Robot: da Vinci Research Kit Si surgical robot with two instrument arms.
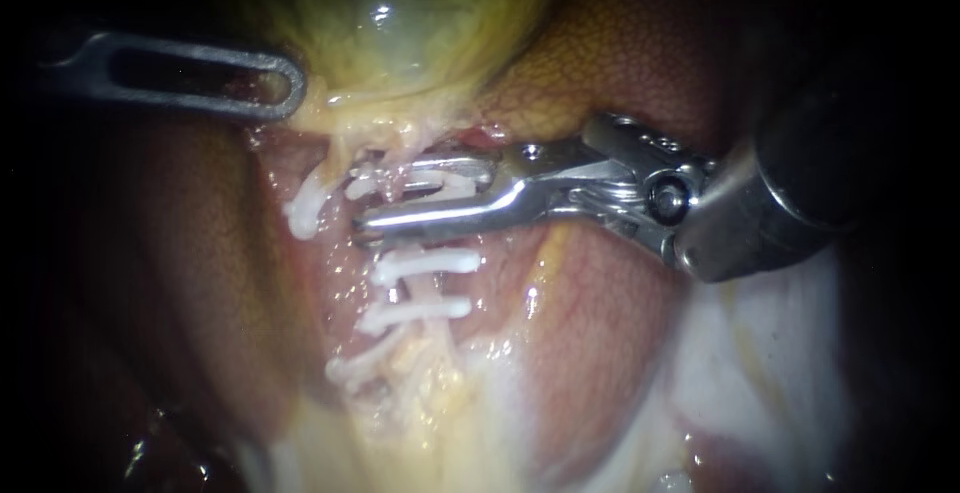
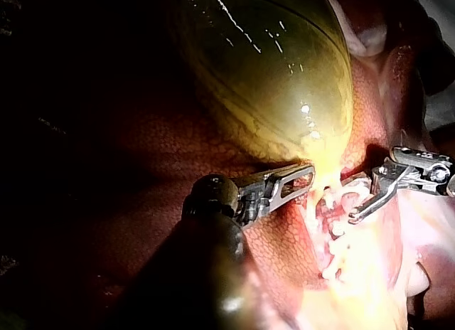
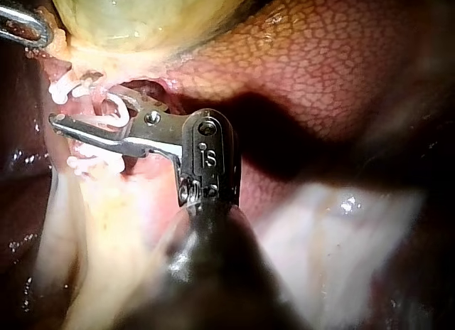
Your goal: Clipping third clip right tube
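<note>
- The left instrument (image 1: pixel 280 85) has a slotted grey metal tip. Its hand is closed, with both jaws pinching the lower edge of the glossy yellow-green gallbladder (image 1: pixel 400 23).
- The right tube (image 1: pixel 405 288), a thin pale strand, runs down from the gallbladder. It carries three seated white plastic clips (image 1: pixel 425 263), one below the other.
- The right instrument (image 1: pixel 370 195) is polished steel. Its hand stands part open astride the right tube, just above the seated clips, with both jaws bearing on an open white clip (image 1: pixel 440 181) held between them.
- The mottled red-brown liver (image 1: pixel 620 63) lies behind the right instrument.
</note>
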